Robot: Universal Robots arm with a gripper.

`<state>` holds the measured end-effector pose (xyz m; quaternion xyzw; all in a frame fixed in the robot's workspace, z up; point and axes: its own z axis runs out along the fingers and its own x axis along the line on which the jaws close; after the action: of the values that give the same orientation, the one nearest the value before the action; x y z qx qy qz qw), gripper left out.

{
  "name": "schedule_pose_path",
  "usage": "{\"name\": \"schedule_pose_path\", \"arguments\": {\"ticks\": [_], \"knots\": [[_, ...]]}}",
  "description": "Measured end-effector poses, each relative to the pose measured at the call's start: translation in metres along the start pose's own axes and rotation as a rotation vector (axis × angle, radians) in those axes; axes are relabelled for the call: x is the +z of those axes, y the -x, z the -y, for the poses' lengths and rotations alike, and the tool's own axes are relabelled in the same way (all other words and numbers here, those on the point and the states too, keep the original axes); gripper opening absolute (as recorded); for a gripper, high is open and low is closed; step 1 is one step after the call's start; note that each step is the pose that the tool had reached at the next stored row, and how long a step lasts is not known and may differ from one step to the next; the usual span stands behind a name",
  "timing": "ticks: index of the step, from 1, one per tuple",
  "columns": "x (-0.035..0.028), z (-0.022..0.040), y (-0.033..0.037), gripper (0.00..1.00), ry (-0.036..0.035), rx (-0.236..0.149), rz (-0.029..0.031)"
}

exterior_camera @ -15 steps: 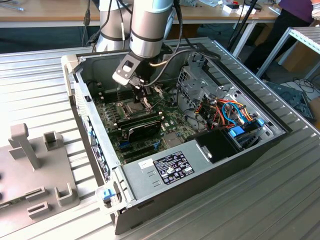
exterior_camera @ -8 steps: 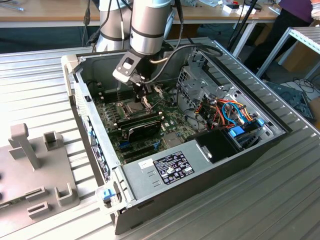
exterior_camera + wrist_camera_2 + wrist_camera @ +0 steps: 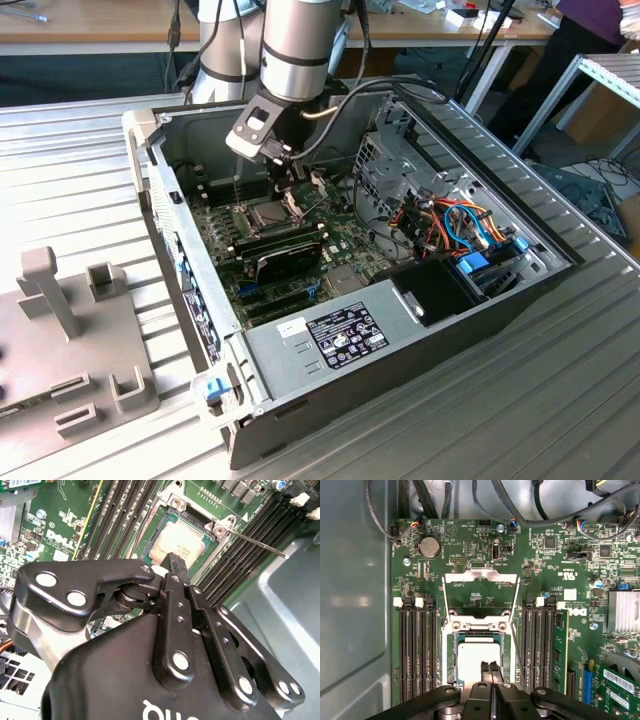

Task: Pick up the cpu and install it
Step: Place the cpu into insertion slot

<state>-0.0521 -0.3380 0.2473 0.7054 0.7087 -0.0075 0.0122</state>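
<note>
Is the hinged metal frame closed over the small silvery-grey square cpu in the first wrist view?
No, the frame lies swung open, leaving the cpu with its metal top uncovered.

The arm [image 3: 297, 40] is a silvery-grey tube with a black ring at its joint, and a black cable [image 3: 352, 97] loops off its wrist. The gripper [image 3: 175, 564] is glossy black, with flat linkage bars joined by round silver pins [image 3: 181, 661], narrow fingertips [image 3: 485, 670] and white lettering on its body.
</note>
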Motion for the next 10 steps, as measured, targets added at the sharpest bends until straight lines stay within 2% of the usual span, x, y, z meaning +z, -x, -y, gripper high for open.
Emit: {"name": "schedule_pose_path", "arguments": {"ticks": [6,10], "knots": [[-0.0017,0.0,0.0,0.11,0.0,0.0,0.0001],[-0.007,0.0,0.0002,0.11,-0.0001,0.0,0.0002]]}}
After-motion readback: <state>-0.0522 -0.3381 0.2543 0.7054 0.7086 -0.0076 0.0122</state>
